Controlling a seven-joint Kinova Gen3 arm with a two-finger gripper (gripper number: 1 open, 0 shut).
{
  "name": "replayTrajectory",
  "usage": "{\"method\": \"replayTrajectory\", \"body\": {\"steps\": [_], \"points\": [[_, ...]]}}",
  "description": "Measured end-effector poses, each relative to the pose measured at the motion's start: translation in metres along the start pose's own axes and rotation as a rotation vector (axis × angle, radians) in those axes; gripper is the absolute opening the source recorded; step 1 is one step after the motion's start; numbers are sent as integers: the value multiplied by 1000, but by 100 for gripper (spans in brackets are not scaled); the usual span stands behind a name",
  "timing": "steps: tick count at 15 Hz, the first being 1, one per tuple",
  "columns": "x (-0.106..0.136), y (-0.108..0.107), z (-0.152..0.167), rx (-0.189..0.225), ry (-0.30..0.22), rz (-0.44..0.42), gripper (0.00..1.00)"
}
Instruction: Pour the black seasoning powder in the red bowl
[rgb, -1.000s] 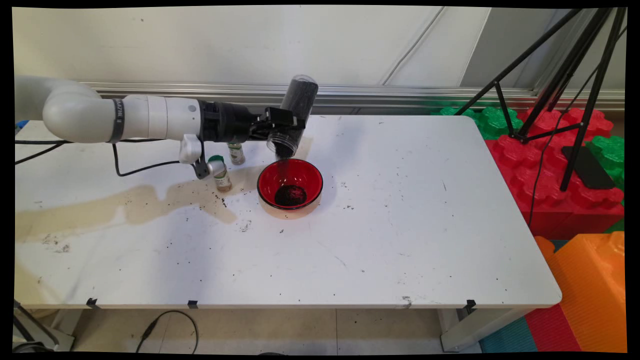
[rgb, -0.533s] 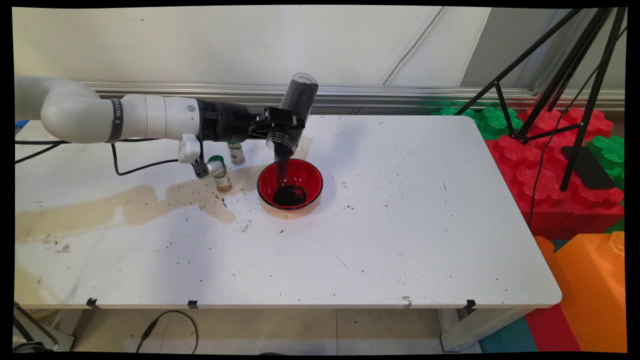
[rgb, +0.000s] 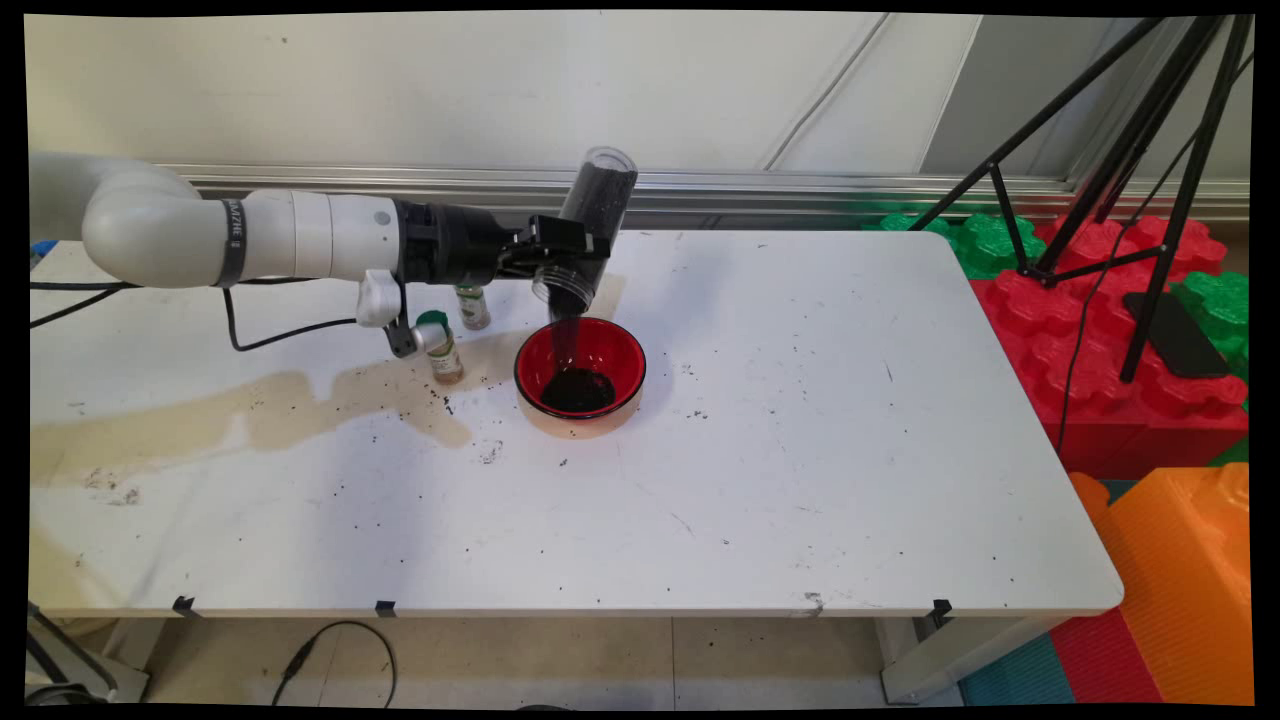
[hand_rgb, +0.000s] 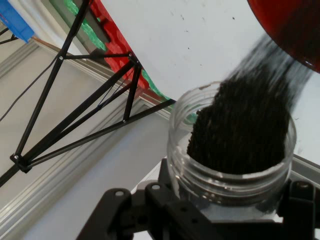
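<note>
Setting: white table (rgb: 760, 480) stained tan and flecked with dark specks on its left part, a pale wall behind it, a black tripod (rgb: 1130, 190) and red, green and orange foam blocks (rgb: 1150, 400) to the right
Gripper: the black gripper (rgb: 575, 252) reaches in level from the left above the table's far part, its jaws pinching a clear jar (rgb: 592, 232) near the jar's open end
Jar: tipped steeply, mouth down over the red bowl (rgb: 580, 372), dark grains (hand_rgb: 240, 130) streaming out of it
Bowl: on the table just below the jar's mouth, a dark heap in its bottom
Nearby: two small spice bottles (rgb: 440, 347) stand left of the bowl, under the arm
</note>
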Motion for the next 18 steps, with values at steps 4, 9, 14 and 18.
{"method": "replayTrajectory", "body": {"steps": [4,9,14,18], "points": [[0,0,0,0,1,-1,0],[0,0,0,-2,4,-23,0],[0,0,0,-3,7,-47,0],[0,0,0,-4,12,-66,0]]}}
